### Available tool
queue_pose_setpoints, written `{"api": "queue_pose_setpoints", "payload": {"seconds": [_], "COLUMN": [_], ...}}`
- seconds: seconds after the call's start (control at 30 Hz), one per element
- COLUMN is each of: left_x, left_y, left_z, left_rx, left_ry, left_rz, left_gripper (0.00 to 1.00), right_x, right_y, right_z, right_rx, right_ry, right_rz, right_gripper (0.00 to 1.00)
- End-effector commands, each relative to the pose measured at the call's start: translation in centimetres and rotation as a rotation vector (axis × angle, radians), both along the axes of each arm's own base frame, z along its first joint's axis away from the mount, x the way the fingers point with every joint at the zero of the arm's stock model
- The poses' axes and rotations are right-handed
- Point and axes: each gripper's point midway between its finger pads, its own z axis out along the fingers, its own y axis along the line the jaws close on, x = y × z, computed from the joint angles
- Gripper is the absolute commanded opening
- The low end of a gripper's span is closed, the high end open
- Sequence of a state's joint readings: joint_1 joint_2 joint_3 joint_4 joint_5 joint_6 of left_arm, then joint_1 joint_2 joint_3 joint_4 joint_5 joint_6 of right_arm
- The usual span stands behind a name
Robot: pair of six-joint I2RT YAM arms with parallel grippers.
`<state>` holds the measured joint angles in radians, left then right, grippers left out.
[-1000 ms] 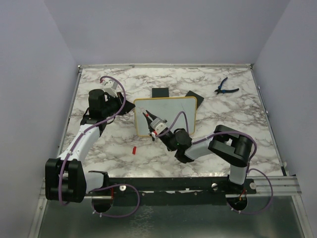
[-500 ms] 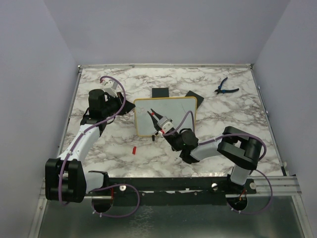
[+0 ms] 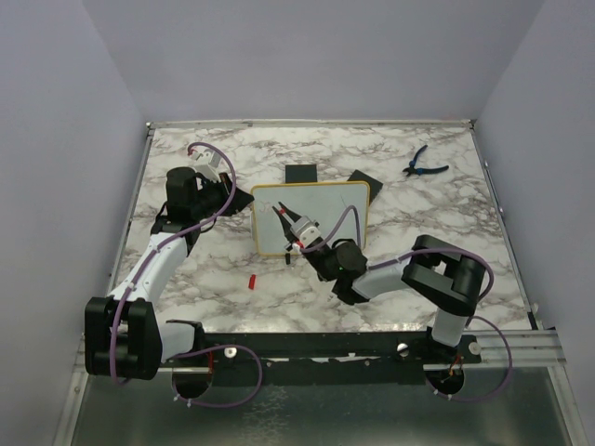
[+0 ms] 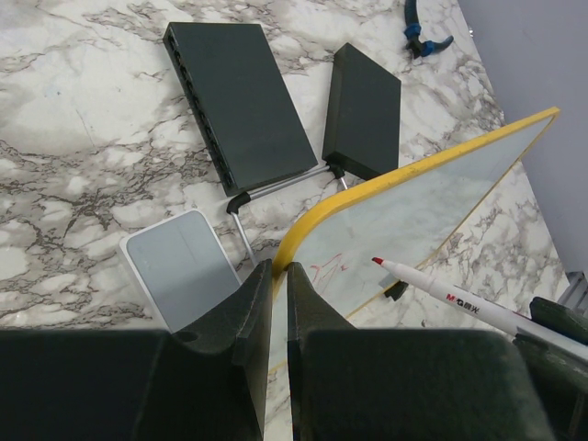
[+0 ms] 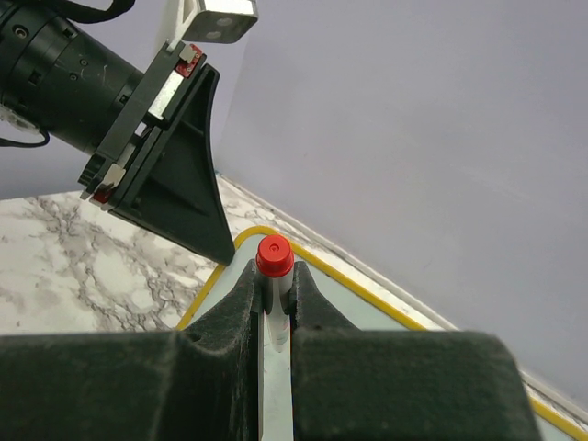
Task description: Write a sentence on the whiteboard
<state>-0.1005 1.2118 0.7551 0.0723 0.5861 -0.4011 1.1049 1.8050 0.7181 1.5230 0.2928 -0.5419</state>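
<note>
Right gripper (image 5: pixel 274 280), arm stretched low, clamps marker (image 4: pixel 459 298) (tip ahead, by whiteboard (image 4: pixel 432 197)); left gripper (image 4: pixel 279 276) pinches its corner.

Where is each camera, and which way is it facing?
Top external: above and behind the robot, looking down at the table; left arm and right arm show.
Left wrist: faces along the left gripper, clamped on the whiteboard's corner.
Right wrist: faces along the right gripper, holding the marker, toward the wall.
Shared: both wrist views show whiteboard and marker.

whiteboard (image 3: pixel 321 197) mid table (image 3: pixel 446 223), two flat blocks (image 3: pixel 300 174) behind it, pliers (image 3: pixel 424 163) far right, small cap (image 3: pixel 252 281) before its left corner
</note>
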Motion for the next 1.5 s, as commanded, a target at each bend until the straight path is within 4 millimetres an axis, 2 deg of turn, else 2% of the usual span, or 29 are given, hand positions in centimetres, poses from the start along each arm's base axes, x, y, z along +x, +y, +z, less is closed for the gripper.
{"api": "queue_pose_setpoints", "payload": {"seconds": [0.0,0.43,1.17,1.47], "left_x": [0.0,0.0,-0.1,0.0], "left_y": [-0.2,-0.3,-0.3,-0.3], "left_z": [1.7,1.7,1.7,1.8], "left_rx": [-0.006,-0.006,-0.007,-0.006], "left_ry": [-0.053,-0.05,-0.052,-0.053], "left_rz": [-0.016,-0.017,-0.016,-0.016], "left_gripper": [0.11,0.11,0.11,0.11], "right_x": [-0.5,0.3,0.9,0.7], "right_y": [-1.0,-0.9,-1.6,-1.5], "right_z": [4.1,2.5,3.5,1.9], "right_rx": [0.186,0.152,0.155,0.14], "right_ry": [-0.09,-0.071,-0.099,-0.062], "right_rz": [0.005,-0.039,-0.075,-0.057], "right_gripper": [0.01,0.01,0.01,0.01]}}
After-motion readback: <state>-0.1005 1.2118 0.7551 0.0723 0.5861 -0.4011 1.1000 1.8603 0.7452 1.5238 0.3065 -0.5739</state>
